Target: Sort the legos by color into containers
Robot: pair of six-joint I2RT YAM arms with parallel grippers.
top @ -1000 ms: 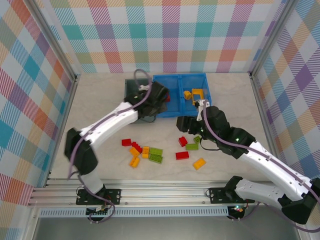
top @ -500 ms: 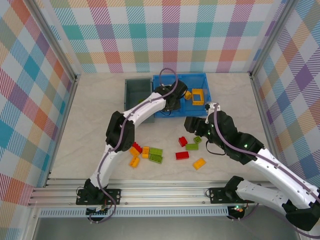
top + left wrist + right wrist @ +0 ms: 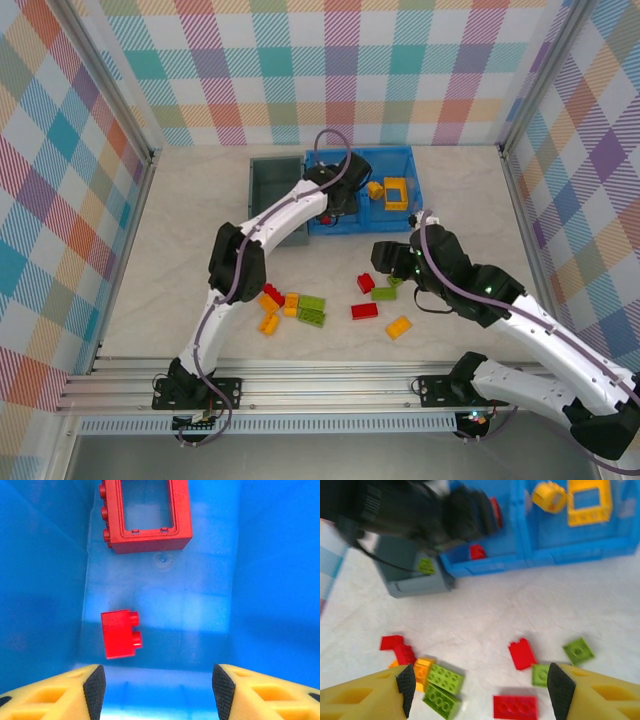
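Left gripper [image 3: 159,692], jaws apart, hangs over the blue bin [image 3: 270,580]. The small red brick [image 3: 119,634] inside lies sideways, studs pointing right in the wrist view. Right gripper [image 3: 480,690] gapes empty too.

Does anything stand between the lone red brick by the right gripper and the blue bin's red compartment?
No. The left gripper hangs open inside that compartment of the blue bin. Between the red brick and the bin, nothing lies on the table.
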